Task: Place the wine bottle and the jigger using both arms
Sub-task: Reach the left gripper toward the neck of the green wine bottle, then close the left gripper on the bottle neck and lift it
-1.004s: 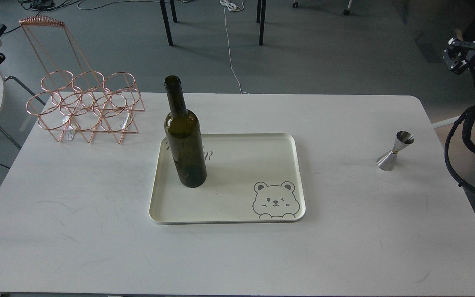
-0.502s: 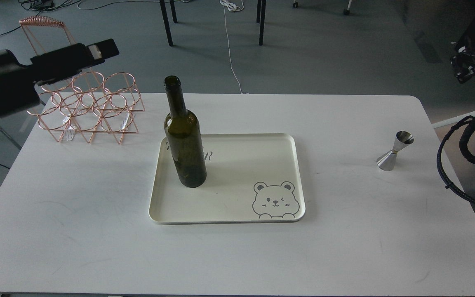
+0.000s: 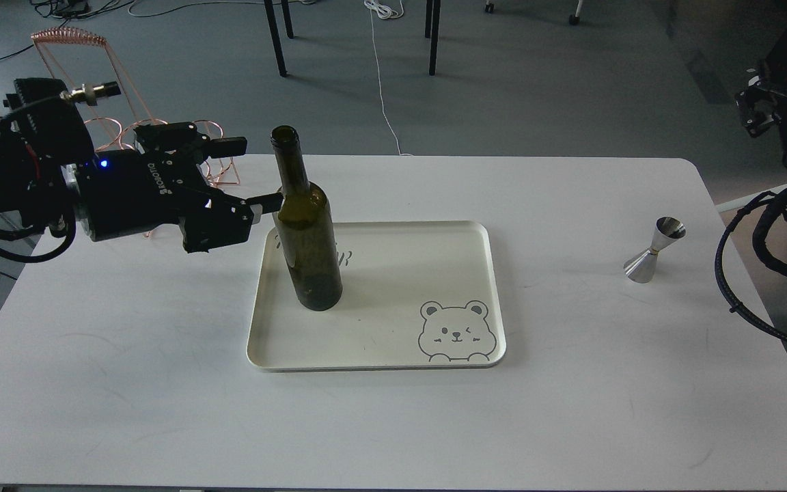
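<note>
The dark olive-green wine bottle (image 3: 306,239) stands upright on the left part of a cream tray (image 3: 393,361). My left gripper (image 3: 251,173) is open, just left of the bottle's shoulder. Its near fingertip (image 3: 269,201) reaches the glass edge; I cannot tell if it touches. Its far fingertip (image 3: 233,145) is left of the neck. The silver jigger (image 3: 654,250) stands upright on the table at the right, off the tray. My right arm is at the right edge, with its gripper (image 3: 754,102) small and dark, well above and right of the jigger.
A copper wire rack (image 3: 69,37) stands at the table's back left, mostly hidden behind my left arm. The tray has a bear drawing (image 3: 456,331) at its front right corner. Black cables (image 3: 742,273) loop at the table's right edge.
My left arm has swung in from the far left and lowered, bringing its open gripper up to the bottle's shoulder. The right arm shifted slightly. Bottle and jigger have not moved.
</note>
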Tool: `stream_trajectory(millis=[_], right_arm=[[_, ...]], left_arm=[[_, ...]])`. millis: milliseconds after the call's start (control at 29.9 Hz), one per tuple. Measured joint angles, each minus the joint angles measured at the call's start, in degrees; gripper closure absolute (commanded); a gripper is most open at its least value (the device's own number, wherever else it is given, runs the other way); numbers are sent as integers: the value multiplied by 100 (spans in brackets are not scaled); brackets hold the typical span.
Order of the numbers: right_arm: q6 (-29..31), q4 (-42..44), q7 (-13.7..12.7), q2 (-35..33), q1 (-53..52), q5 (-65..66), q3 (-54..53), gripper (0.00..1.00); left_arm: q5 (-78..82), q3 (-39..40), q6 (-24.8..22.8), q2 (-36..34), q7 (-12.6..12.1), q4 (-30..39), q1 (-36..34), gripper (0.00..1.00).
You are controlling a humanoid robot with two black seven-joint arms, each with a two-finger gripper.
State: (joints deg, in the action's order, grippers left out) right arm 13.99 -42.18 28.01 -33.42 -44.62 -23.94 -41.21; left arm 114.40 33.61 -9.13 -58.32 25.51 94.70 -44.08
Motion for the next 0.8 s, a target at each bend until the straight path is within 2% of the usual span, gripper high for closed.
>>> stream_trajectory(millis=[201, 301, 401, 636, 702, 803], right_arm=[[0, 121, 0, 2, 1, 4, 24, 1], [-3, 142, 0, 2, 5, 4, 44, 1], [-34, 147, -2, 3, 10, 4, 59, 1], [-54, 141, -2, 2, 14, 11, 61, 1], [-55, 140, -2, -1, 12, 12, 61, 1], [-55, 140, -2, -5, 7, 18, 61, 1]], left_arm=[[-125, -2, 58, 405, -45, -105, -10, 12], [-167, -1, 63, 638, -46, -286, -10, 28], [-177, 18, 67, 823, -44, -406, -12, 34], [-177, 72, 82, 1077, -57, -651, -13, 35], [-177, 73, 136, 1107, -57, -701, -11, 40], [-178, 72, 196, 1136, -56, -756, -6, 41]])
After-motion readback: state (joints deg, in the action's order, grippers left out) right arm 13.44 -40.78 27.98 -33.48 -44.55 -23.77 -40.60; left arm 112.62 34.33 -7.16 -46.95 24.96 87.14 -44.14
